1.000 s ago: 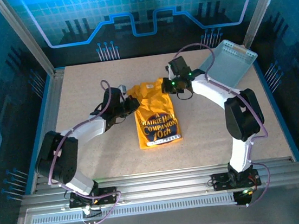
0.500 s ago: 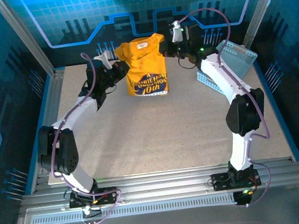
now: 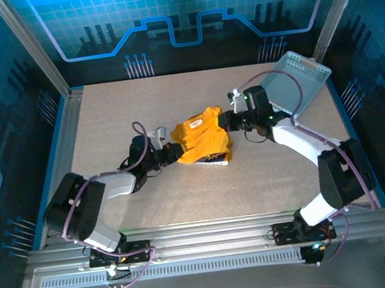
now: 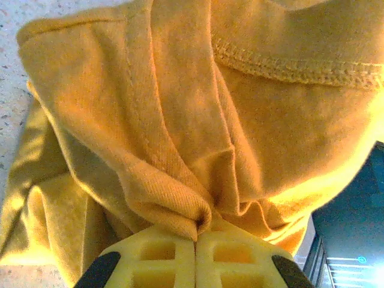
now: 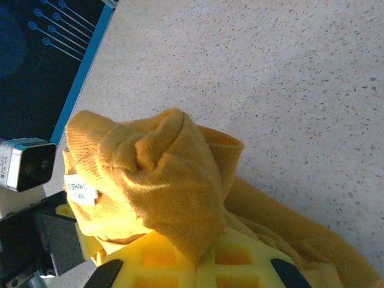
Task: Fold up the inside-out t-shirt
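Observation:
The mustard-yellow t-shirt (image 3: 203, 141) is held up bunched over the middle of the table, a strip of its dark print showing at the near edge. My left gripper (image 3: 172, 148) is shut on the shirt's left side. My right gripper (image 3: 226, 121) is shut on its right side. In the left wrist view the yellow fingers (image 4: 162, 259) pinch a fold of the t-shirt (image 4: 198, 114). Over in the right wrist view a bunched fold of the t-shirt (image 5: 162, 180) runs between the shut fingers (image 5: 252, 267), and a white label (image 5: 80, 188) shows.
A pale blue-grey perforated basket (image 3: 297, 78) leans at the back right corner. The speckled table (image 3: 254, 185) has bare surface in front of and behind the shirt. Metal frame rails (image 3: 70, 117) border the table.
Both arms lifted the shirt high and spread toward the back half a second ago. Now they have come down and forward, and the shirt is held bunched over the table.

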Controlling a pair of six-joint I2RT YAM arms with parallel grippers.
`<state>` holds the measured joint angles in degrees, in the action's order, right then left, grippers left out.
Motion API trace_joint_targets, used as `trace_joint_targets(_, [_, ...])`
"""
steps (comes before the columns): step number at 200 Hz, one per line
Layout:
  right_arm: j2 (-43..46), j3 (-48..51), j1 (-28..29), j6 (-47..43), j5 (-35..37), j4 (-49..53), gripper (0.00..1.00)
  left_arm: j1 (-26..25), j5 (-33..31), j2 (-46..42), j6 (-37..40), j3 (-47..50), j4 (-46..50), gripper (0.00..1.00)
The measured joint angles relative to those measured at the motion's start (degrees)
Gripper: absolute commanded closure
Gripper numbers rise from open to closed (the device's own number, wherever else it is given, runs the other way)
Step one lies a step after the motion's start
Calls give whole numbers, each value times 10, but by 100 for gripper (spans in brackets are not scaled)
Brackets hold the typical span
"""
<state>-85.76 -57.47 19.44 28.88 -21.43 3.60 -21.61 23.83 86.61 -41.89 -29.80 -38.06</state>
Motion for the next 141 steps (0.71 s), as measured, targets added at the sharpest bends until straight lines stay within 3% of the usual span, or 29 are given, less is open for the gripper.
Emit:
trace_joint_targets(38, [15, -17, 0, 2, 14, 5, 100, 2, -14, -60, -1, -24, 21, 100])
trace_joint_targets(83, [-40, -105, 0, 5, 44, 63, 100, 7, -64, -68, 5, -112, 165, 100])
trace_joint_targets(141, [-237, -299, 0, -4, 56, 139, 100, 41, -116, 61, 15, -269, 329, 94])
